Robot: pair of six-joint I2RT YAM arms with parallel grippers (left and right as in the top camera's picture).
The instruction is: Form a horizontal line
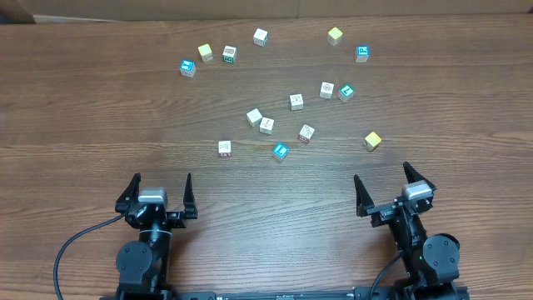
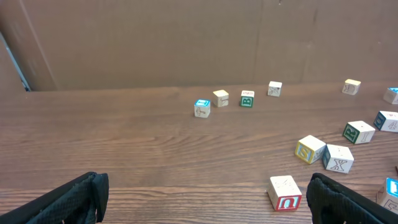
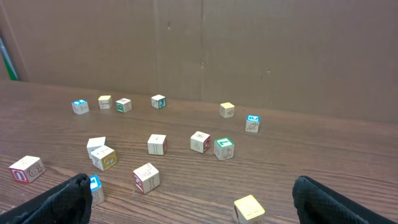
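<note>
Since no horizontal line stands yet, the cubes (image 1: 296, 102) lie scattered at twelve o'clock from both hands on the worktop (image 1: 83, 125). Left hand (image 1: 161, 185) and right hand (image 1: 382, 179) gape empty; the yellow cube (image 1: 372, 140) sits nearest the right one.

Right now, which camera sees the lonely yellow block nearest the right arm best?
The right wrist view: the yellow block sits close and large, showing its top and sides. Overhead shows the yellow block small, from above only. The left wrist view misses it.
</note>
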